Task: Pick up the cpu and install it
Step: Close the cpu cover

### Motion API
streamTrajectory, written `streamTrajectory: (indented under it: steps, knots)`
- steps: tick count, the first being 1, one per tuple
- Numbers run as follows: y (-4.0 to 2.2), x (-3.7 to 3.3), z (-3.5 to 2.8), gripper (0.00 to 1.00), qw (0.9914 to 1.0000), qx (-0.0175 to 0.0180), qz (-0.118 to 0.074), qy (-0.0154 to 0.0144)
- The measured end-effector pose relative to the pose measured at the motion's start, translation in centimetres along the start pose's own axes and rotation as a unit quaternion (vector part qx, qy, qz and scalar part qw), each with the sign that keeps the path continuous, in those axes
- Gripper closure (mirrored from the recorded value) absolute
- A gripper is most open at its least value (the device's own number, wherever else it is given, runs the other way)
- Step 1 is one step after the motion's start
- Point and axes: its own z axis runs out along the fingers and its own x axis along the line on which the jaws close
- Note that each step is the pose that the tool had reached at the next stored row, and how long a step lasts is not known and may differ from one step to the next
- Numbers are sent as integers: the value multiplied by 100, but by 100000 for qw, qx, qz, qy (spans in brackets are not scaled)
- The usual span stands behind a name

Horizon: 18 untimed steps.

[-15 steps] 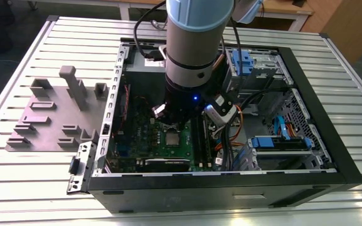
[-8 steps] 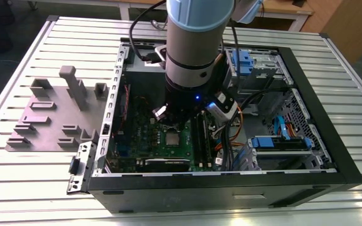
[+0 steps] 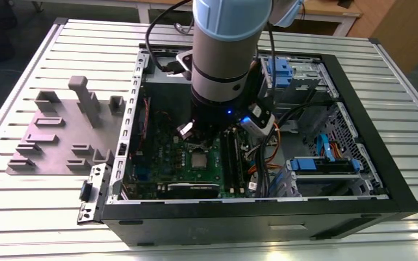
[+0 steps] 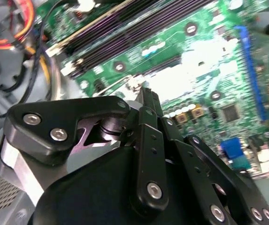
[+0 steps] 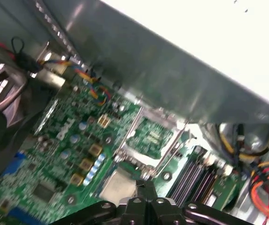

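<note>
Cpu [image 5: 118,184]: flat, silvery, square, top dull and blank. Lies flat on green motherboard [image 5: 54,159] inside the case, beside the raised socket frame [image 5: 149,136]. Pincer [image 5: 146,188] tips pressed together, empty, just beside the cpu.

The table [image 3: 35,217] is ribbed bare metal with a dull silver sheen. At nine o'clock from the computer case [image 3: 267,225] in the exterior view, the fixture [image 3: 56,136] is matt grey plastic. The case is black outside, satin rather than glossy, and bare grey sheet metal inside. The arm [image 3: 223,65] is smooth silver metal with a pale-blue plastic cap. The gripper [image 5: 146,188] is smooth black with a slight gloss, studded with bright metal screw heads. The circuit board [image 5: 64,154] is glossy green. The cpu [image 3: 198,159] has a satin silvery metal top. At three o'clock from it, the drive brackets [image 3: 325,166] are shiny blue plastic.
</note>
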Motion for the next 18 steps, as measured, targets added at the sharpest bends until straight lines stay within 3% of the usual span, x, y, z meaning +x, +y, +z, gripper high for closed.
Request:
streamTrajectory:
  steps: [1,8,12,18]
  knots:
    - [0,0,-1,89,100000,-247,-69,-130]
    - [-16,-24,4,89,99959,-417,-2838,89]
    - [-49,-82,4,89,99958,-417,-2882,103]
    - [-51,-88,4,89,99958,-415,-2882,104]
